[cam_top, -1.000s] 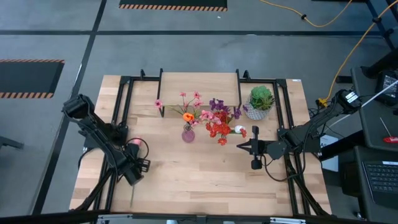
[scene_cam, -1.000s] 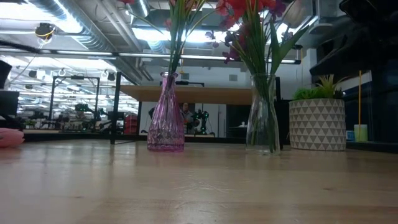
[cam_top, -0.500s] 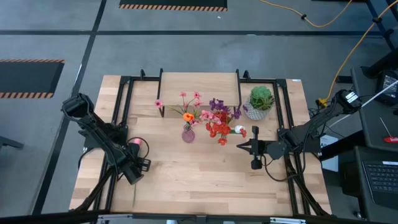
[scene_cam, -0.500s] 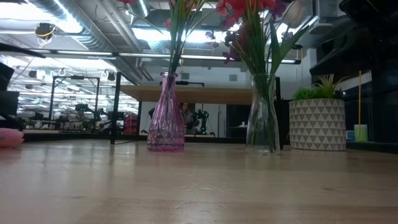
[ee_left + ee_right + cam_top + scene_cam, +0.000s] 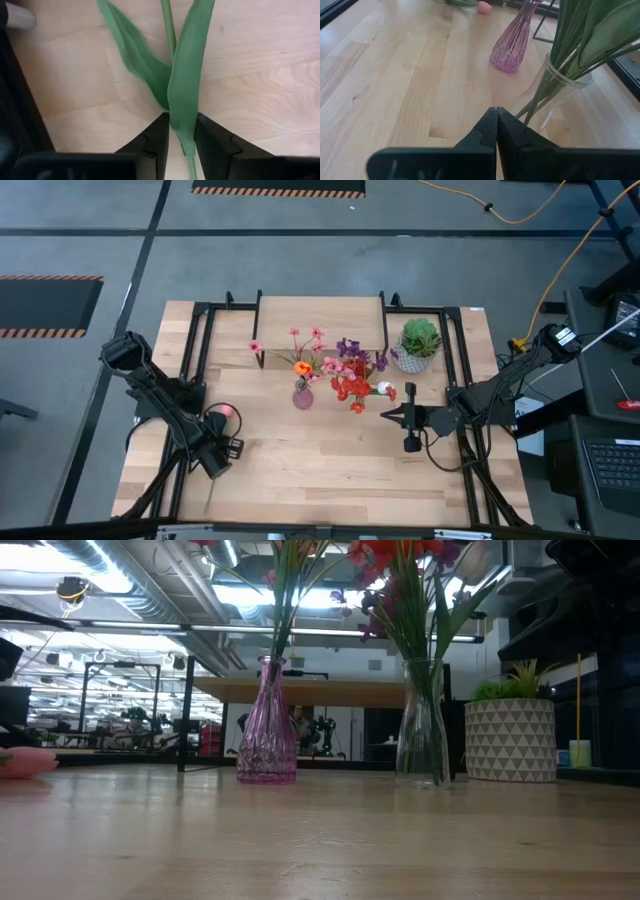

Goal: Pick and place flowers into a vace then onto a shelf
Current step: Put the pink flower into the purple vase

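At the left side of the table (image 5: 330,470) we see the left gripper (image 5: 179,136) low over the wood, its two fingers (image 5: 156,137) closed against the green stem and leaves of a pink tulip (image 5: 226,411). The tulip's head lies on the tabletop just beside that arm, and in the low view it shows as a pink shape at the far left edge (image 5: 28,762).

Moving toward the middle, we find a pink glass vase (image 5: 302,395) holding orange and pink flowers (image 5: 303,352). Just to its right stands a clear glass vase (image 5: 423,725) with red, purple and white flowers (image 5: 352,375). Behind both vases sits the shelf (image 5: 320,315), its wooden top bare.

Further right, a spiky green plant in a white pot (image 5: 419,344) stands near the back corner. In front of it the right gripper (image 5: 392,416) waits above the table with its fingers pressed together, holding nothing, pointed toward the clear vase.
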